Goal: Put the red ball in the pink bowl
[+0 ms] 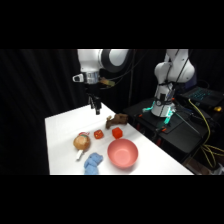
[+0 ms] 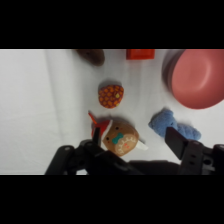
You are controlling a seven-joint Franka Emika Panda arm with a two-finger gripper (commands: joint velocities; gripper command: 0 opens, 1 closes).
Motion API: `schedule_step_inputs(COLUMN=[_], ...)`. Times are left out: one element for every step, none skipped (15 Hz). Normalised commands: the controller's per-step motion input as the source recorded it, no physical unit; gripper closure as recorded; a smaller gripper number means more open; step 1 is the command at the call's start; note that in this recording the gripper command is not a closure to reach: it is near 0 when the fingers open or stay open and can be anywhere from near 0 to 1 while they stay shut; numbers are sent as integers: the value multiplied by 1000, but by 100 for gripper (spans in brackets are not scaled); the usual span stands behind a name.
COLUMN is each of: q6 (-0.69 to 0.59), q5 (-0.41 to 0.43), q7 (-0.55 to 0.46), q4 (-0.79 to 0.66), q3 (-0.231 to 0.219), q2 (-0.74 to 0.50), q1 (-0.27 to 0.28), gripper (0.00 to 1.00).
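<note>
The red ball (image 1: 98,134) is small and orange-red and lies on the white table, between a tan-brown round toy (image 1: 82,142) and a brighter red block (image 1: 117,132). The wide pink bowl (image 1: 122,153) stands empty, in front of the block. My gripper (image 1: 95,106) hangs open well above the table's far part, behind the ball and holding nothing. In the wrist view the red ball (image 2: 111,95) sits near the middle, the pink bowl (image 2: 197,77) at the upper right, and the gripper (image 2: 135,142) rises from the bottom edge with its fingers spread.
A blue cloth-like thing (image 1: 93,162) lies left of the bowl near the table's front edge. A dark brown object (image 1: 117,119) rests at the far edge. The arm's base (image 1: 164,102) and cables stand on a dark stand to the right.
</note>
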Motion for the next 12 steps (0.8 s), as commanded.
schedule_step_inputs(q6=[169, 138, 133, 118, 126, 120, 117, 146, 171, 163, 197, 203], q5=[264, 271, 248, 224, 186, 156, 146, 112, 81, 78, 28, -7], q7=[-315, -294, -260, -227, -177, -146, -128, -110, -75, -62, -15, 5], q4=[195, 225, 238, 248, 257, 255, 265, 240, 212, 196, 152, 117], q3=[2, 23, 41, 59, 69, 73, 79, 77, 73, 80, 68, 65], q2=[311, 321, 321, 308, 322, 321, 339, 329, 312, 292, 259, 233], q1=[-103, -99, -91, -86, -81, -82, -90, -92, -89, -96, -83, -74], gripper=[0, 0, 0, 0, 0, 0, 0, 0, 0, 0, 0, 0])
